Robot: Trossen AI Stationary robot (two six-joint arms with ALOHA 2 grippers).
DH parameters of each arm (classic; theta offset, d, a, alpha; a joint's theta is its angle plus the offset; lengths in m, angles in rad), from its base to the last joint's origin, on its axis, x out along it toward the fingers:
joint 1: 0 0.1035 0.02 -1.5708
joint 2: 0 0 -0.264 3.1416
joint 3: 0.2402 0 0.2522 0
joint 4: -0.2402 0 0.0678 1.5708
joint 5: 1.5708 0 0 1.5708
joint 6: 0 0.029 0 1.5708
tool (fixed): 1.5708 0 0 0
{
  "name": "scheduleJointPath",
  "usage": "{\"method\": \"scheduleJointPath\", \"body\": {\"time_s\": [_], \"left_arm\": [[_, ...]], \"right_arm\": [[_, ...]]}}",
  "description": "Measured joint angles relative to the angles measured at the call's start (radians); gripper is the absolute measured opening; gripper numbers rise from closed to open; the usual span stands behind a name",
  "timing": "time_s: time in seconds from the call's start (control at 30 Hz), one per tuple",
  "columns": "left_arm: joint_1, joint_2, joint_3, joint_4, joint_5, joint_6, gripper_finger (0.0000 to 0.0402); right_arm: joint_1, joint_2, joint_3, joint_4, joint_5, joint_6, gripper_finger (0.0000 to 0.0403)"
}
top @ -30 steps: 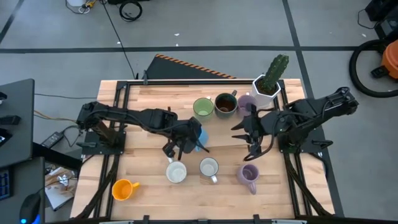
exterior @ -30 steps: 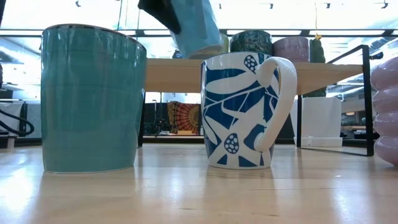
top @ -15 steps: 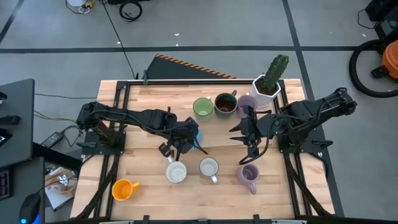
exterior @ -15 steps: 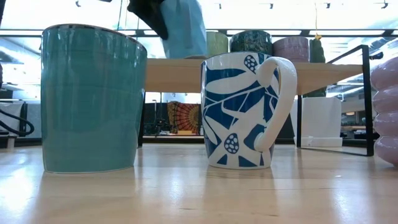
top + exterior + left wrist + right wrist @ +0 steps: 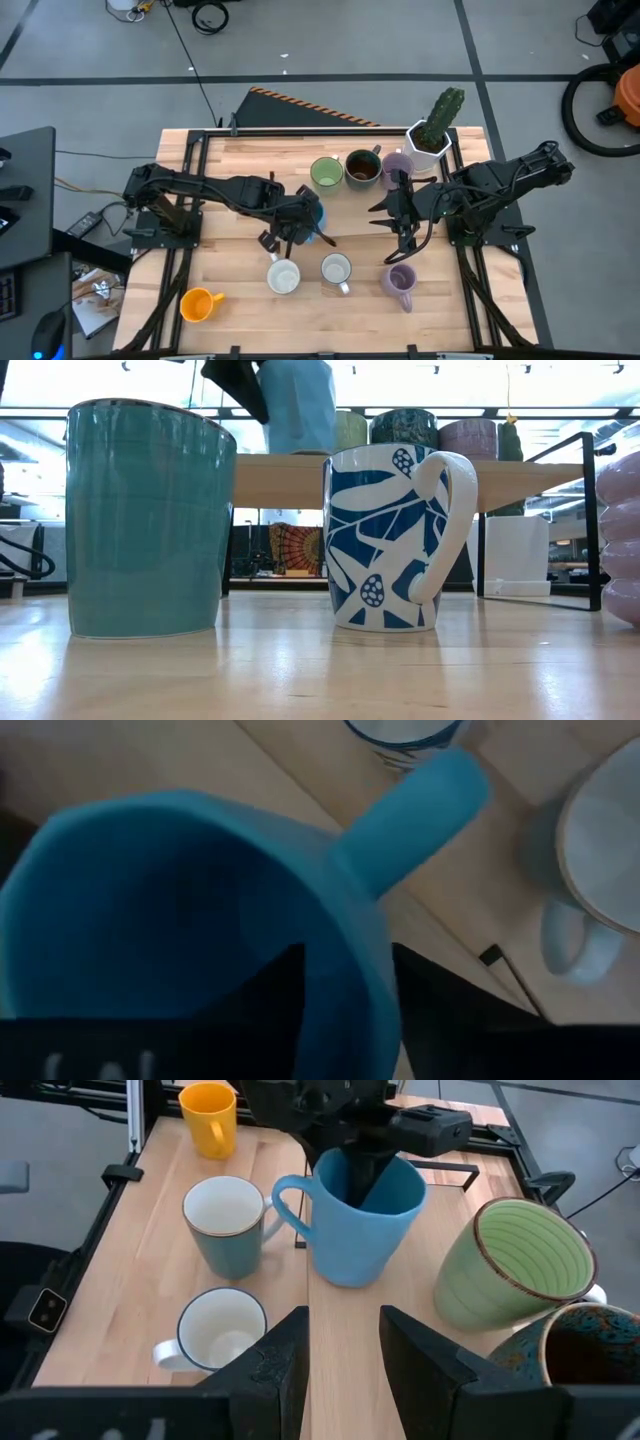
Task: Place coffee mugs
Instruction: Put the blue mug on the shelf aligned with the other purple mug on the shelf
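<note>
A blue mug (image 5: 365, 1230) stands upright on the raised shelf's near edge, its handle (image 5: 415, 815) pointing toward the near mugs. My left gripper (image 5: 350, 990) is opening to let go of it, with one finger (image 5: 285, 985) inside the mug and the other (image 5: 440, 1000) outside its wall. My right gripper (image 5: 345, 1350) hovers open and empty to the right (image 5: 397, 228), pointing at the blue mug. A green mug (image 5: 326, 174), a brown mug (image 5: 362, 169) and a lavender mug (image 5: 397, 166) stand in a row at the far side. My left gripper's fingers straddle the blue mug's wall (image 5: 365, 960) on the side next to the handle, slanting down from above. I cannot tell whether either finger touches the wall. The mug rests on its base on the shelf.
Near the front stand a teal-sided mug (image 5: 284, 277), a white mug with a blue pattern (image 5: 336, 269) and a second lavender mug (image 5: 401, 281). An orange mug (image 5: 200, 303) sits at the near left corner. A cactus pot (image 5: 428, 140) stands at the far right.
The blue mug hung tilted under my left gripper a second ago. It has come upright and down, and its base is now on the raised shelf. The left gripper has tipped slightly with it and stayed in place.
</note>
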Motion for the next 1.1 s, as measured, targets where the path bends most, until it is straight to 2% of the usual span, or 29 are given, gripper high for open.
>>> {"method": "scheduleJointPath", "body": {"time_s": [0.27,0.57,0.73,1.1], "left_arm": [[-0.028,0.0,0.0,0.038,-0.109,-0.017,0.0191],[-0.035,-0.019,0.008,0.045,-0.154,-0.025,0.0192],[-0.05,-0.037,0.052,0.045,-0.158,-0.051,0.0192],[-0.059,-0.046,0.051,0.019,-0.164,-0.076,0.0192]], "right_arm": [[0.0,0.0,0.0,0.0,0.001,0.0,0.013],[0.0,0.0,0.0,0.0,0.004,0.0,0.013],[0.0,0.0,0.0,0.0,0.004,0.0,0.013],[0.0,0.0,0.0,0.01,0.005,-0.008,0.013]]}}
